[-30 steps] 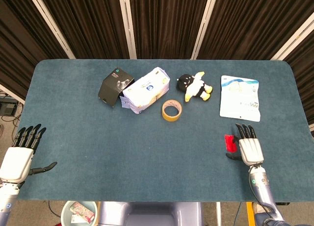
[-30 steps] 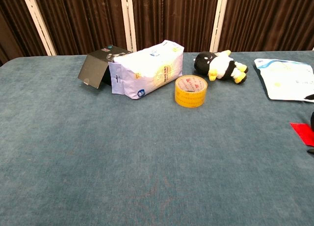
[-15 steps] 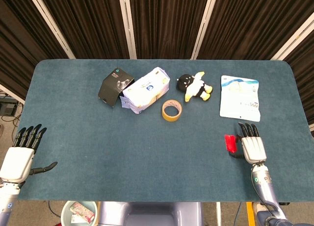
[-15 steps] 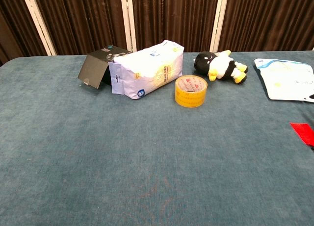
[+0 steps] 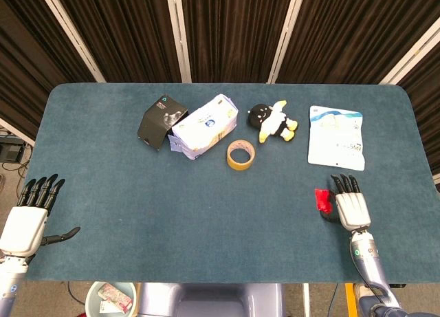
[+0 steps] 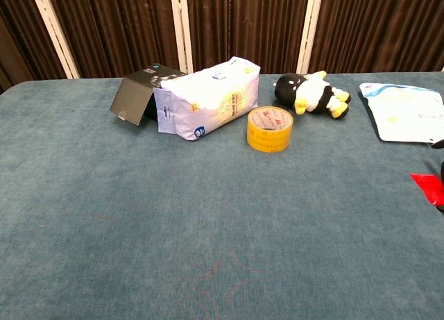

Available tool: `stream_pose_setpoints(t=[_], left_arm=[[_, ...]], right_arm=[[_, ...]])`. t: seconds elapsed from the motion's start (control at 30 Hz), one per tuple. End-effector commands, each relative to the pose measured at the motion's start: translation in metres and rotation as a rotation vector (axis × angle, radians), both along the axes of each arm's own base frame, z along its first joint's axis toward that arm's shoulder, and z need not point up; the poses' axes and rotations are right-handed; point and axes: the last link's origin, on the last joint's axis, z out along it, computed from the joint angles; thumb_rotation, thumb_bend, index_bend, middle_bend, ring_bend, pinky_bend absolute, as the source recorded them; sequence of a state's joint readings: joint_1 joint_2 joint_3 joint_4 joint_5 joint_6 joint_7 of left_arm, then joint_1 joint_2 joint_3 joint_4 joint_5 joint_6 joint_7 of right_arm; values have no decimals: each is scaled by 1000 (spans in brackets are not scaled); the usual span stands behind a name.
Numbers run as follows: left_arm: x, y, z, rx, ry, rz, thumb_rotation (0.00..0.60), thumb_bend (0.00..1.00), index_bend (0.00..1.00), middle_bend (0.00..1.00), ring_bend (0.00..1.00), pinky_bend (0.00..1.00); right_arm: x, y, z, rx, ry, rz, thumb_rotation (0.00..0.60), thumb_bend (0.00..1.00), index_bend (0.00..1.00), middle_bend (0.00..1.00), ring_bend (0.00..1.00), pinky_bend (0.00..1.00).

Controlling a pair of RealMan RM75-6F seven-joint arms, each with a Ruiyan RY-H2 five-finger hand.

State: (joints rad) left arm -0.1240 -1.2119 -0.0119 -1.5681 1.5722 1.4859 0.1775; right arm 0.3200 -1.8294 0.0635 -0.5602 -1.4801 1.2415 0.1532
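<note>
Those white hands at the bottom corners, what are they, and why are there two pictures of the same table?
They belong to a robot with two arms, each ending in a hand with fingers. One camera sits at its head and looks down; the other sits at its chest and looks across the blue table.

The left hand hangs off the table's edge, fingers apart, holding nothing. The right hand lies flat beside a small red thing; whether its thumb touches it is unclear.

Further back lie a black box, a white pack, a tape roll, a plush penguin and a white pouch.
</note>
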Motion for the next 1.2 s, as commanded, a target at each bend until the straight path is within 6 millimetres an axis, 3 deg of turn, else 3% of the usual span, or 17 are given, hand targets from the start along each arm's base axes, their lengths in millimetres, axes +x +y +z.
stream_pose_setpoints(t=[0.03, 0.4, 1.2], left_arm=[[0, 0, 0, 0, 1, 0, 387, 20, 0, 0, 0, 0], [0, 0, 0, -2, -1, 1, 390, 21, 0, 0, 0, 0], [-1, 1, 0, -2, -4, 4, 389, 20, 0, 0, 0, 0]], right_arm=[[1, 0, -2, 4, 3, 3, 600, 216, 591, 112, 0, 0], [2, 2, -4, 10, -1, 7, 600, 344, 610, 130, 0, 0], [2, 5, -8, 52, 3, 1, 600, 462, 629, 133, 0, 0]])
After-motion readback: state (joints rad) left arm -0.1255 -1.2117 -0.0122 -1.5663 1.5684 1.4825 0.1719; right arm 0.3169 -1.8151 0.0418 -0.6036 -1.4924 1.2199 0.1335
